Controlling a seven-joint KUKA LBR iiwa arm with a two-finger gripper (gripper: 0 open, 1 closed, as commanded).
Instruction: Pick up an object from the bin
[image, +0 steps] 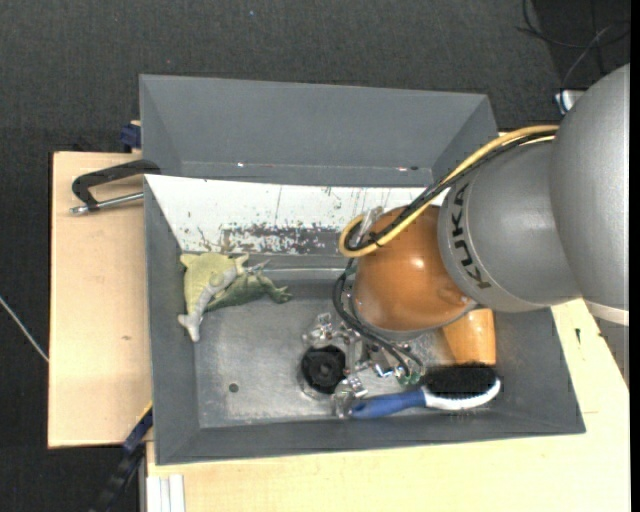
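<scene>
Gripper (352, 372) sat low by black round disc (322, 370) and blue-handled black-bristled brush (440, 392), honestly couldn't tell if spread or clamped

One camera looks down on the grey bin (300, 125) from above, tilted a little to one side. The whole bin fits inside the view. The arm (545, 215) enters from the right.

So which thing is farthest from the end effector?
The green toy animal at the bin's left; the black disc and brush lie beside the end effector.
</scene>
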